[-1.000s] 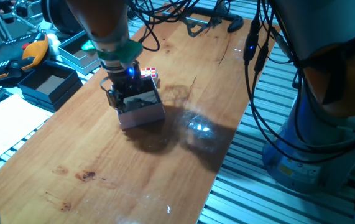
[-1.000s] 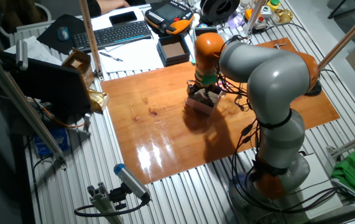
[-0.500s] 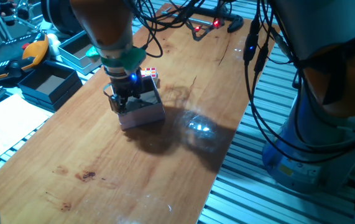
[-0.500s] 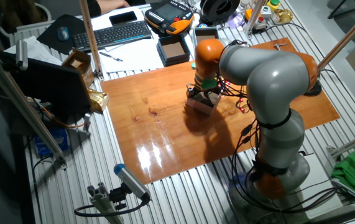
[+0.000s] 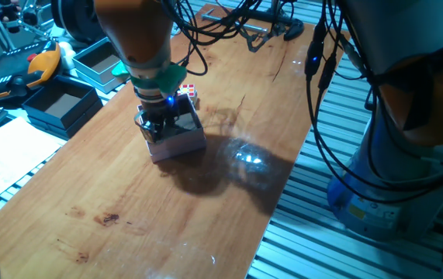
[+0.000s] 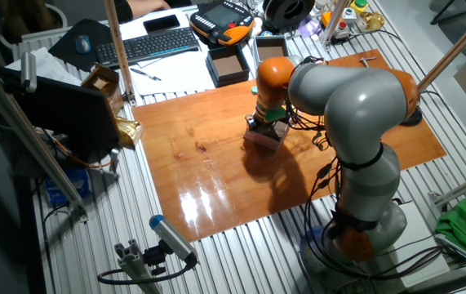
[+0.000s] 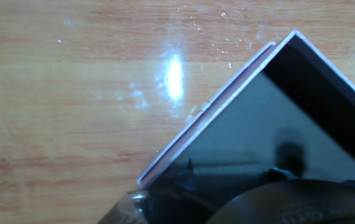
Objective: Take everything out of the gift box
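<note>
The pale-pink gift box [image 5: 179, 144] stands on the wooden table, left of middle; it also shows in the other fixed view [image 6: 263, 137]. My gripper [image 5: 160, 124] reaches down into it from above, fingers inside the walls [image 6: 267, 124]. The fixed views do not show how the jaws stand. The hand view shows the box's pink rim [image 7: 208, 109] and dark inside, with blurred dark finger parts at the bottom. The multicoloured puzzle cube [image 5: 188, 92] lies on the table just behind the box. The beige-grey block is hidden.
A dark navy box [image 5: 62, 105] and a light-blue box [image 5: 97, 56] sit off the table's left edge, beside an orange pendant [image 5: 43, 63]. Cables [image 5: 244, 31] lie at the table's far end. A keyboard [image 6: 147, 45] lies beyond the table.
My gripper has shifted slightly to the right and sunk lower into the gift box. The box and the puzzle cube have not moved.
</note>
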Controlling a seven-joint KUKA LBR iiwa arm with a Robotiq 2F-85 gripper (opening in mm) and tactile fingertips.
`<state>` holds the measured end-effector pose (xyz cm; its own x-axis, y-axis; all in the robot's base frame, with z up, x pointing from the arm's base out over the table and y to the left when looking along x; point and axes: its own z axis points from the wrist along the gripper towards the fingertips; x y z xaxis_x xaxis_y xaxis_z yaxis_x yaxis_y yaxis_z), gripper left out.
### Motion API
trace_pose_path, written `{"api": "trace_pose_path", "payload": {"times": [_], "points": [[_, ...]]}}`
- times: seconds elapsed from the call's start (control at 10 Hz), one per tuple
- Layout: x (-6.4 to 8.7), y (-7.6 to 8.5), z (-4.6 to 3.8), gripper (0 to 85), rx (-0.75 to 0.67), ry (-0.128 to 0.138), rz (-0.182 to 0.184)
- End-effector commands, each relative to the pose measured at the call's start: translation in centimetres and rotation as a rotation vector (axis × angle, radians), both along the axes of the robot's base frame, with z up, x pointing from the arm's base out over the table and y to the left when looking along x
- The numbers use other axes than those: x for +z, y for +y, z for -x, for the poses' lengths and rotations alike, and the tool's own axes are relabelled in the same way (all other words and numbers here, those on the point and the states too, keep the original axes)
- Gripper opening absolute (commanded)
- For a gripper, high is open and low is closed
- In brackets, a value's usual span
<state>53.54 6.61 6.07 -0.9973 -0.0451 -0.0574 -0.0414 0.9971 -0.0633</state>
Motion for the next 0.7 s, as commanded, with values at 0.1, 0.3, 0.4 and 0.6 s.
{"api": "trace_pose_path", "payload": {"times": [0.1,0.3,0.4,0.6], "points": [[1.8,-0.4,-0.4,46.0,0.009,0.033,0.005],[4.8,-2.7,-1.05,45.0,0.03,0.068,0.001],[6.1,-4.6,-1.4,44.0,0.048,0.087,-0.005],[8.4,-8.3,-2.12,40.7,0.079,0.107,-0.016]]}}
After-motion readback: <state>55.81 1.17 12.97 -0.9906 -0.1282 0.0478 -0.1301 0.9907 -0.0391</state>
